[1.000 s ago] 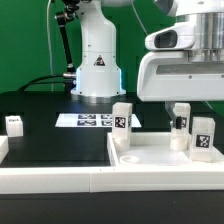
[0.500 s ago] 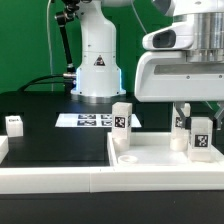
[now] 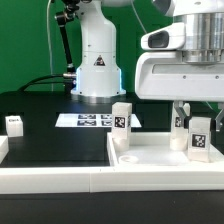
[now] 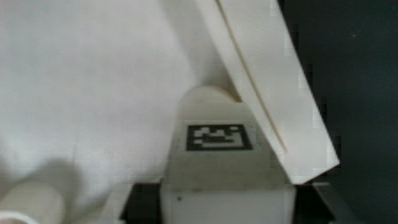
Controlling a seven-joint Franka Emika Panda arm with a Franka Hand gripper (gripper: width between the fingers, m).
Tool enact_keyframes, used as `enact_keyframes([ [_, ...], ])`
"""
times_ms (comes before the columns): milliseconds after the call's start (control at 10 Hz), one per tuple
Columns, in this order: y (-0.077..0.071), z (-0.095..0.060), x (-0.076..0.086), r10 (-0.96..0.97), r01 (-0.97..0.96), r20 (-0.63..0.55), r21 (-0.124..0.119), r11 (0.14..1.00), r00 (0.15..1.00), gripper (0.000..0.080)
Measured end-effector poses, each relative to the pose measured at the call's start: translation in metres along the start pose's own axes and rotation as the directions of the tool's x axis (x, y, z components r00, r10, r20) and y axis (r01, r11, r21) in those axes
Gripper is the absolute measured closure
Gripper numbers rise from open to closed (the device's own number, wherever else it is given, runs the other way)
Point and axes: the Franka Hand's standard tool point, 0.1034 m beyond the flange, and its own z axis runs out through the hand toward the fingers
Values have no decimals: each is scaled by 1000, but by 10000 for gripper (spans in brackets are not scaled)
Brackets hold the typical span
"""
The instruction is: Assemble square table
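The white square table top (image 3: 150, 158) lies at the exterior view's front right, its raised rim (image 4: 267, 90) running diagonally in the wrist view. Three white tagged legs stand upright on it: one near the middle (image 3: 122, 123), one at the front right (image 3: 200, 138), and one behind that (image 3: 181, 123). My gripper (image 3: 181, 112) has come down from above onto the front right leg and is shut on it. The dark fingers (image 4: 151, 205) press both its sides. A small white block (image 3: 14, 124) stands alone on the black table at the exterior view's far left.
The marker board (image 3: 92, 120) lies flat behind the table top, in front of the robot's white base (image 3: 97, 65). A long white rail (image 3: 50, 178) runs along the front edge. In the wrist view, another leg (image 4: 36, 195) stands beside the held one.
The jaws have closed on the front right leg; a second ago they stood open around it. Nothing else has moved.
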Motion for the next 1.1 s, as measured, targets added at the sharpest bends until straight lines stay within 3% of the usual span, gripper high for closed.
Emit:
enact_keyframes([
  [300,-1,0,0,244,-244,-4,15,970,970,509],
  [600,-2,1,-1,528,-528,15,24,849,849,509],
  [1100,-2,1,-1,762,-762,29,22,647,648,509],
])
